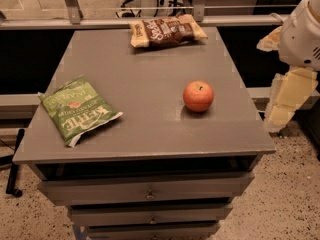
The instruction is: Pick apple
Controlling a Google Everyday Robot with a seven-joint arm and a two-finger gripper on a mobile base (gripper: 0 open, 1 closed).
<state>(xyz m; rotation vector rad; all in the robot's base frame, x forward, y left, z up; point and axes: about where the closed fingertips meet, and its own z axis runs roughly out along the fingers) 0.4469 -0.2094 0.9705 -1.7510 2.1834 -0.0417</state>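
Note:
The apple [198,96] is small, round and orange-red, with a short dark stem in its dimple. It stands alone on the right half of the grey cabinet top [150,84]. My gripper [286,104] shows as a cream-coloured part hanging off the white arm [302,31] at the right edge of the view. It is beyond the cabinet's right edge, well to the right of the apple and apart from it. It holds nothing that I can see.
A green Kettle chip bag [77,109] lies at the left front of the top. A brown snack bag [166,31] lies at the back middle. Drawers [147,191] sit under the top. A rail [150,21] runs behind, and speckled floor lies to the right.

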